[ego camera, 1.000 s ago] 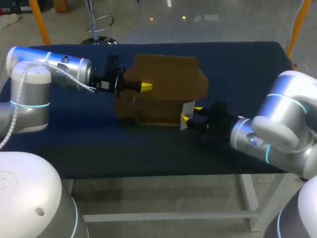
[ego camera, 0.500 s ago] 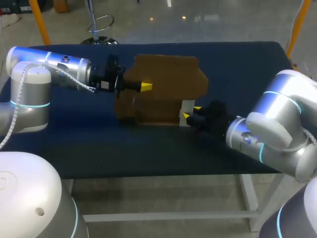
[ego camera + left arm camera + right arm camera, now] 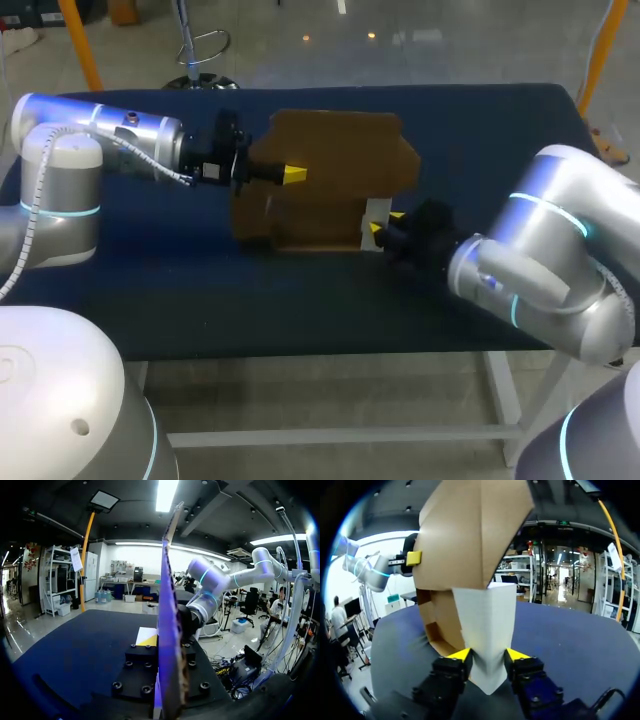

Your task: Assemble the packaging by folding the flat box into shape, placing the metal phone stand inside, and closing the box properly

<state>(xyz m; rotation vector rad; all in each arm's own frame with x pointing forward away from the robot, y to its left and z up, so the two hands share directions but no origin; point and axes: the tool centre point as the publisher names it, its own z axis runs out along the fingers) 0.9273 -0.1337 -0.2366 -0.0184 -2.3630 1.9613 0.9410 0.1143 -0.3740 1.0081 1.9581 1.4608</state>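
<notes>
The bench (image 3: 200, 290) wears a dark blue cover. Closest to its front edge, the right tool (image 3: 387, 226) sits at the front right corner of the box (image 3: 300, 225). Its two yellow tips are clamped from either side on the pale, bent stand (image 3: 487, 625), which stands upright just beside that corner. From the right wrist, the stand blocks the lower middle of the box. The brown box stands half folded mid-bench, a tall panel (image 3: 167, 630) raised over its open lower part. At the box's left, the left tool (image 3: 293, 175) is pinched onto that panel. One yellow tip shows on the near face and the panel hides the other.
</notes>
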